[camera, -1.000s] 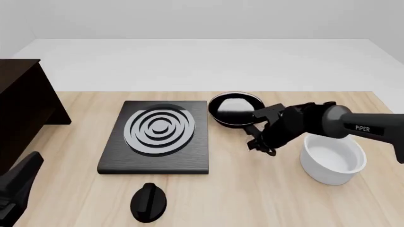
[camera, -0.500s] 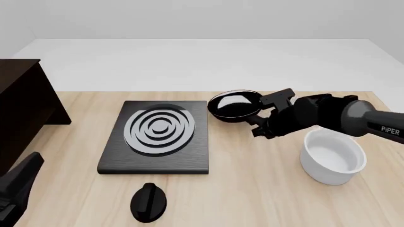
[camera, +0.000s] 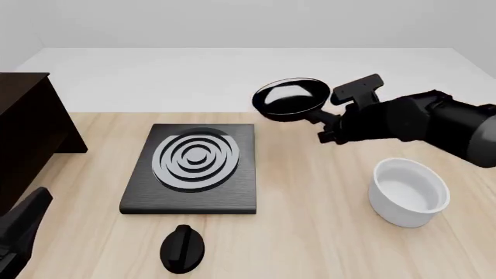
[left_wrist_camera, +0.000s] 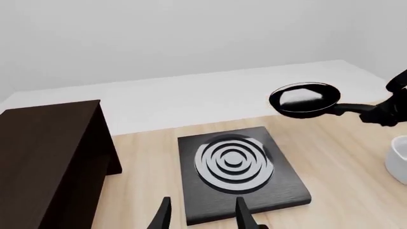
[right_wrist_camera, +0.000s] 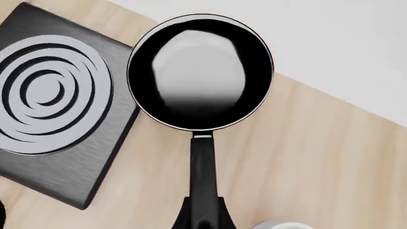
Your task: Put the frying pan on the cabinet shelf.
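Observation:
The frying pan (camera: 289,97), small and black with a thin light rim, hangs in the air above the table's far edge, right of the hob. My right gripper (camera: 329,131) is shut on its long black handle (right_wrist_camera: 203,167). The right wrist view looks straight down into the glossy pan (right_wrist_camera: 200,78). In the left wrist view the pan (left_wrist_camera: 304,99) floats at the far right. The dark brown cabinet (camera: 27,131) stands at the far left, with its flat top board (left_wrist_camera: 51,121) in sight. My left gripper (left_wrist_camera: 202,220) is open and empty, low near the table's front left.
A black square hob (camera: 194,165) with silver rings lies mid-table, between cabinet and pan. A white bowl (camera: 408,193) stands at the right, below my right arm. A round black knob-like object (camera: 183,249) lies near the front edge.
My right gripper has lifted the pan off the table, up and a little farther back. The left arm has not moved.

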Action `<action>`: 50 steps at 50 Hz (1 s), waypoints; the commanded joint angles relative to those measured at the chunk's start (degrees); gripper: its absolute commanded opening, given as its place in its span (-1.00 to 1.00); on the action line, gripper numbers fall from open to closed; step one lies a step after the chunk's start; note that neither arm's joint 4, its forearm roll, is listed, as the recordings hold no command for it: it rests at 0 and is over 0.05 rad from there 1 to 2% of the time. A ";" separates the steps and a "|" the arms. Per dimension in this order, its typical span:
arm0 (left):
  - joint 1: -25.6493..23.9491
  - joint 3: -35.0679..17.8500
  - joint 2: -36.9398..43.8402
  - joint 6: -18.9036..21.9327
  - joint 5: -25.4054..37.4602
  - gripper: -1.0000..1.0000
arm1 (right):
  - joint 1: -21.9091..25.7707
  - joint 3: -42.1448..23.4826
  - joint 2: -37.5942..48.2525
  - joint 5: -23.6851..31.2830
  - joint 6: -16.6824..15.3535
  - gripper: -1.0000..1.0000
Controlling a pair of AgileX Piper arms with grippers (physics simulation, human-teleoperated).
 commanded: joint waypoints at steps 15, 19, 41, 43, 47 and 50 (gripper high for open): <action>-0.82 -0.78 0.53 -3.61 0.61 1.00 | 3.93 -1.90 -8.34 -0.01 1.79 -1.00; -1.25 -1.26 0.62 -3.66 0.84 1.00 | 5.38 -2.45 -9.09 0.42 2.25 -1.00; -3.11 0.98 0.34 -10.54 -1.29 1.00 | 15.50 -2.88 -10.68 0.93 2.60 -1.00; -3.15 1.17 0.58 -10.59 -1.49 1.00 | 15.89 -3.36 -10.45 0.84 2.38 -1.00; -4.77 0.63 -0.32 -15.59 -0.58 1.00 | 17.31 -6.10 -9.28 1.03 2.56 -1.00; -4.31 -0.24 0.16 -13.54 -0.16 1.00 | 18.99 -8.54 -8.16 1.57 2.90 -1.00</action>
